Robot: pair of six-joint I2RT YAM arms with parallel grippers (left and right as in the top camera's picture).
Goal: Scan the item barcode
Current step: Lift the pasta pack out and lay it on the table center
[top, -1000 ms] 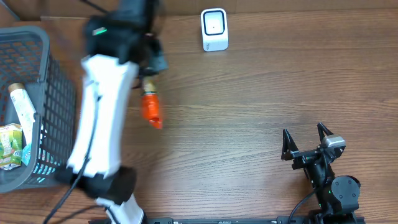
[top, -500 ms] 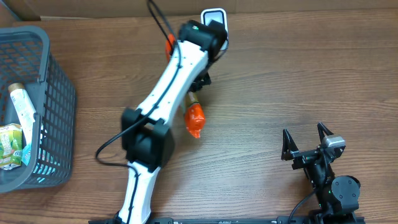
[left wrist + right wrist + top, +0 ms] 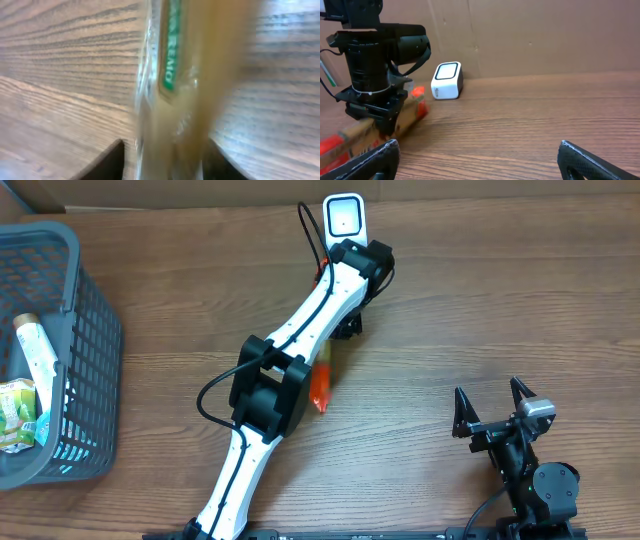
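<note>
Wood-grain table, cardboard wall behind — L claw round tube, grip unclear; R claw spread.

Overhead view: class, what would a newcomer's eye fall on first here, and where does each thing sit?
The white left arm dominates, stretched diagonally across the wooden table toward the white scanner at the far edge, with an orange-tipped packet beneath it. A grey basket holding groceries sits at the left edge, and the right tool rests open at the near right.
</note>
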